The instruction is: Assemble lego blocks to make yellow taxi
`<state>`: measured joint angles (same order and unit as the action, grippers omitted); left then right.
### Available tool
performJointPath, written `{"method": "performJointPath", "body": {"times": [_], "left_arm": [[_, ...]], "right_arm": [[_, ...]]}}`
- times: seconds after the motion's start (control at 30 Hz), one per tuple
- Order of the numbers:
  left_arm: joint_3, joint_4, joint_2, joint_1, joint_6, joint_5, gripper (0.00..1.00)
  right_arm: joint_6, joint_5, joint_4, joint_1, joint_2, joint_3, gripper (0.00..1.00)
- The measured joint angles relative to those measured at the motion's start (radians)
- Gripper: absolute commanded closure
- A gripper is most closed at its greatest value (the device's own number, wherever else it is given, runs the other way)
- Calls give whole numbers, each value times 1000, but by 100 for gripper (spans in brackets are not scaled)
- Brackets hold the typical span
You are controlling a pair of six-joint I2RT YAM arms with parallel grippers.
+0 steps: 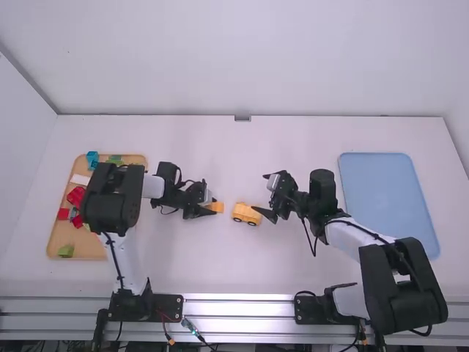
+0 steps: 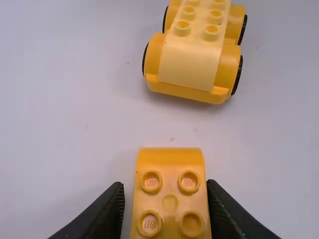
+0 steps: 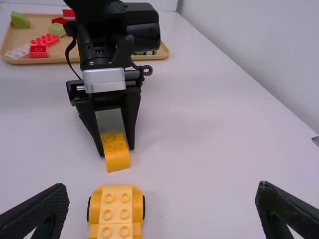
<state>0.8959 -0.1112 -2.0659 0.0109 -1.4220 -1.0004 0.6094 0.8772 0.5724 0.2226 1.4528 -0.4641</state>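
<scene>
- Left end effector (image 2: 165, 183): fingers drawn in along both sides of the orange-yellow block (image 2: 170, 203). Not yet a hold: a narrow gap shows beside one fingertip in the left wrist view.
- Block: studs up, smooth curved end projecting past the fingertips toward the wheeled yellow base (image 1: 246, 213). Whether the block touches the surface (image 1: 220, 257) cannot be told.
- Base: upright on the surface, apart from the block, between the two end effectors. From the left end effector it lies to the right in the high view, slightly toward the arm bases.
- Base long axis: roughly left to right in the high view, with the right end turned slightly toward the arm bases. The smooth end faces the block; the stud rows run behind it.
- Right end effector (image 3: 162, 185): wide open, nothing between the fingers. It is the nearer of the two to the base, which lies off its centre line, toward the finger on the arm-base side.
- Step in hand, as judged: grip the block, then mate it to the base studs. Carry the block right, above the smooth end, and match both axes before lowering.
- Caution: a low approach may push the base. Centre the right end effector on it first if bracing is required.
</scene>
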Motion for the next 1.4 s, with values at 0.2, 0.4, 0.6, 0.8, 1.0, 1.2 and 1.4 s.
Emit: {"method": "performJointPath", "body": {"times": [0.2,0.4,0.6,0.8,1.0,1.2,1.4], "left_arm": [[0,-3,0,-20,0,-6,57],[0,-1,0,-15,10,-5,80],[0,-6,1,-14,11,-10,78],[-21,-116,73,-14,13,26,76],[-27,-207,278,-14,13,36,80],[-27,-208,348,-14,13,0,82],[-27,-209,349,-9,13,-43,85]], "right_arm": [[-3,0,0,0,0,0,1],[-2,0,1,0,0,0,1],[-2,0,-6,0,0,0,1],[-2,2,-39,1,0,0,1],[50,-21,-120,58,0,0,1],[82,-124,-148,105,0,34,1],[97,-149,129,105,65,154,1]]}}
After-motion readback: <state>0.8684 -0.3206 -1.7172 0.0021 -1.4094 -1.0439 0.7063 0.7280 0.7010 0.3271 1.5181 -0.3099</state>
